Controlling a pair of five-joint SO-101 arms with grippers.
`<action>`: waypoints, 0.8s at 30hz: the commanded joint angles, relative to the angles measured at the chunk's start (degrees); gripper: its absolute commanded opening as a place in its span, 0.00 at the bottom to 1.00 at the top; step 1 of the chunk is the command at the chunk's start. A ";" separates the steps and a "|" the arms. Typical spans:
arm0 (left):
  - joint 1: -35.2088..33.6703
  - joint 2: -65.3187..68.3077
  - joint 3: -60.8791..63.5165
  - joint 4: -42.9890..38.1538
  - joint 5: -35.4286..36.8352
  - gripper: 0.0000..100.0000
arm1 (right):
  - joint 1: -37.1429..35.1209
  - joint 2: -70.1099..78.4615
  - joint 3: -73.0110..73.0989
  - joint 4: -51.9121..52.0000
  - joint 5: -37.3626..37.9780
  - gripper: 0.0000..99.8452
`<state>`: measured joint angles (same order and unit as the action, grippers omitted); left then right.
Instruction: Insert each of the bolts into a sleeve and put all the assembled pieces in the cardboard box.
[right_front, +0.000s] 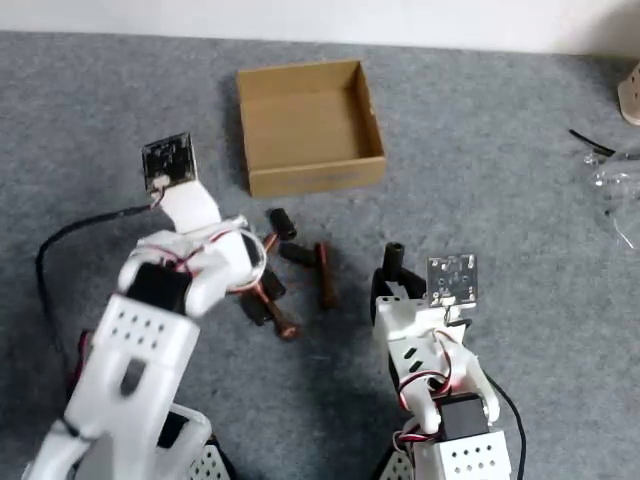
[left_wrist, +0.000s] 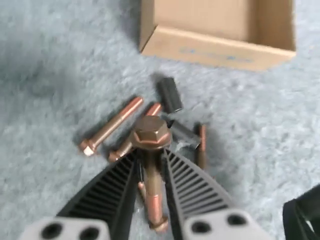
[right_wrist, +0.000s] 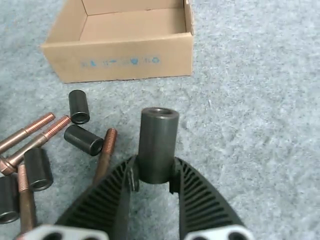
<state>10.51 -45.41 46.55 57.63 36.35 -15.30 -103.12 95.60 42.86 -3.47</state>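
Note:
My left gripper (left_wrist: 150, 155) is shut on a copper bolt (left_wrist: 151, 172), whose hex head (left_wrist: 150, 134) sticks out past the fingertips above the pile. My right gripper (right_wrist: 154, 165) is shut on a black sleeve (right_wrist: 158, 142) held upright with its open end up; in the high view this sleeve (right_front: 392, 258) is right of the pile. Loose bolts (right_wrist: 104, 152) (left_wrist: 111, 125) and several black sleeves (right_wrist: 79, 106) (right_wrist: 83, 140) lie on the grey carpet between the arms. The open cardboard box (right_front: 310, 165) stands behind them, with nothing visible inside.
The loose bolts (right_front: 324, 275) and sleeves (right_front: 281, 222) cluster just in front of the box. Clear plastic scraps and a black wire (right_front: 605, 165) lie at the far right. A black cable (right_front: 70, 235) runs along the left arm. Grey carpet lies right of the box.

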 joint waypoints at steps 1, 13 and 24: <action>-0.40 -11.47 5.23 -5.63 -3.52 0.00 | 0.66 -0.92 1.27 -2.42 0.70 0.00; 0.04 -41.80 21.23 -9.41 -13.45 0.00 | 0.40 -0.92 0.92 -2.42 3.60 0.00; -0.31 -59.47 28.88 -11.78 -18.90 0.00 | -1.71 -1.01 -1.27 -5.23 3.87 0.00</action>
<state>10.68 -102.81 75.74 49.27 18.07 -15.38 -103.12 95.60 41.80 -0.31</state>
